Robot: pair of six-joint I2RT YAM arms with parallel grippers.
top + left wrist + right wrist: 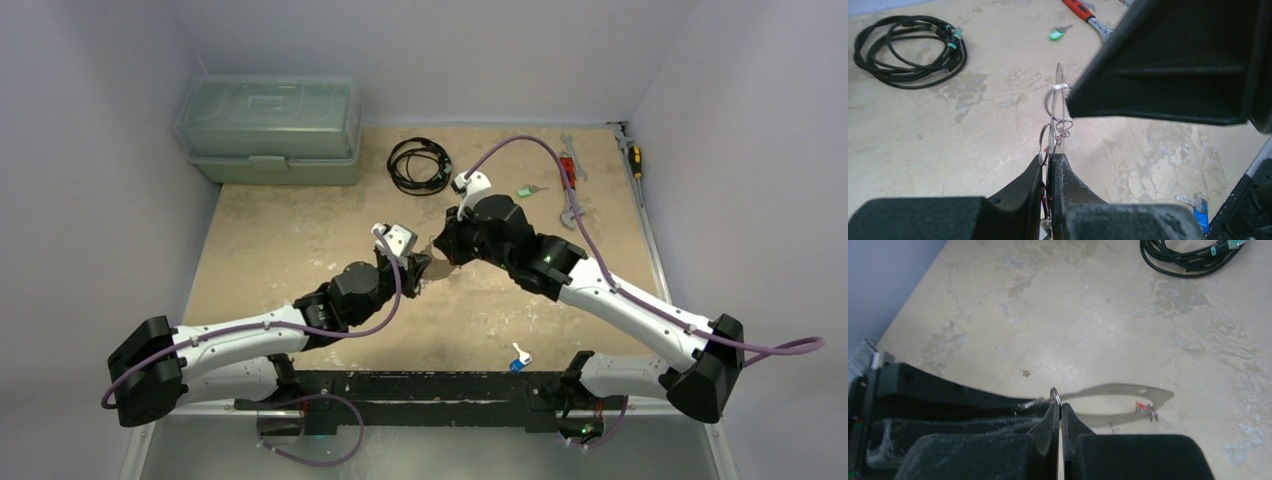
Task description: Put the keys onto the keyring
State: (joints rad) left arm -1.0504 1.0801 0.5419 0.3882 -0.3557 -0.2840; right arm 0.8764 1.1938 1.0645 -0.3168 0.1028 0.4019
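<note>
Threading step. Right gripper jaws pinched shut on keyring, held off tabletop, near side of cable coil. Left gripper jaws tight on small ring, prob. a key's, touching keyring. Next: work ring onto wire w/o slipping. Green key lies right of coil.

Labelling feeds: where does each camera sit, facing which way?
Top external: above, behind the robot, looking down at the table; both arms show.
Left wrist: on the left arm, facing past its left claw toward the cable coil.
Right wrist: on the right arm, facing tabletop past its right claw, shut on the keyring.
Shared: all three show the cable coil.
</note>
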